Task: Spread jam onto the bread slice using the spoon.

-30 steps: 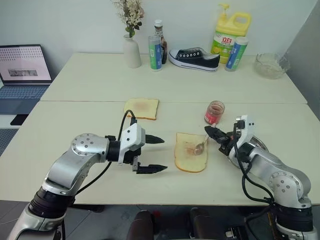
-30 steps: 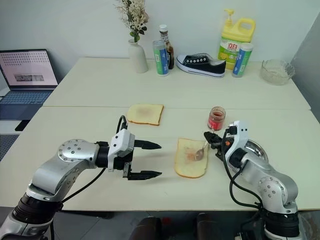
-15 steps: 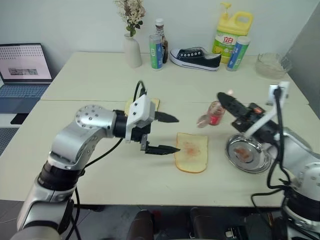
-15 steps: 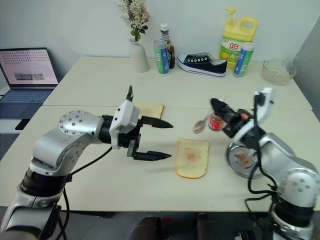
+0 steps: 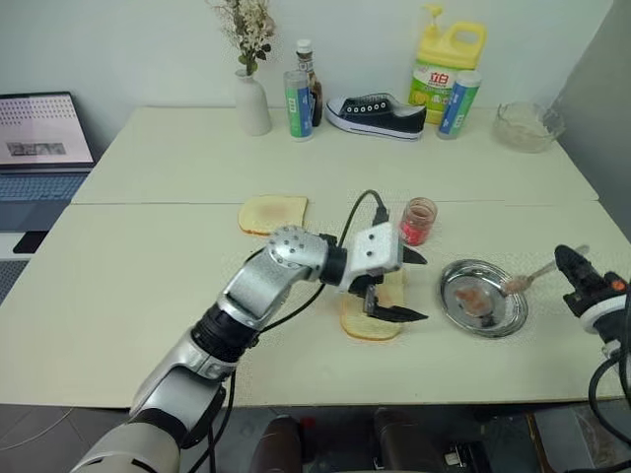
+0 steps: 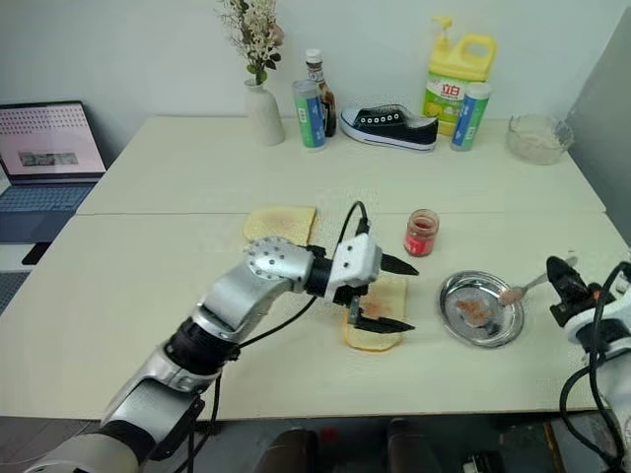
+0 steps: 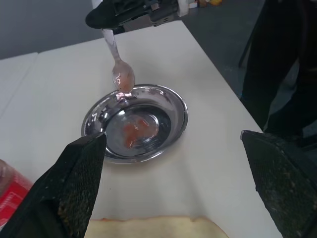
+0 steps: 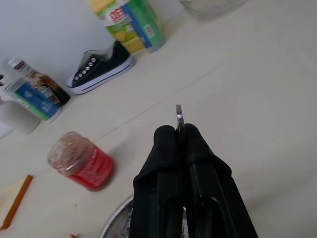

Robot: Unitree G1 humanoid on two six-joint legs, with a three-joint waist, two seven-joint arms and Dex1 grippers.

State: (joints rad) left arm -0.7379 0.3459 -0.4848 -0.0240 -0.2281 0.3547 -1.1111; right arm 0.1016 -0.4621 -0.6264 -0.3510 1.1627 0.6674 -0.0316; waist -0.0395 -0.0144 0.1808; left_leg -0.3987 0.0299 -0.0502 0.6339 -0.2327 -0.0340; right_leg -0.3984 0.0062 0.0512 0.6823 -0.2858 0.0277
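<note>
Spoon (image 7: 120,74) pinched by right gripper (image 8: 179,136) above dish (image 7: 168,101); left gripper (image 5: 412,286) spread.

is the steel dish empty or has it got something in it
Not empty. The steel dish has a small reddish smear at its centre, and the spoon, held by the right gripper, hangs just over its rim.
</note>
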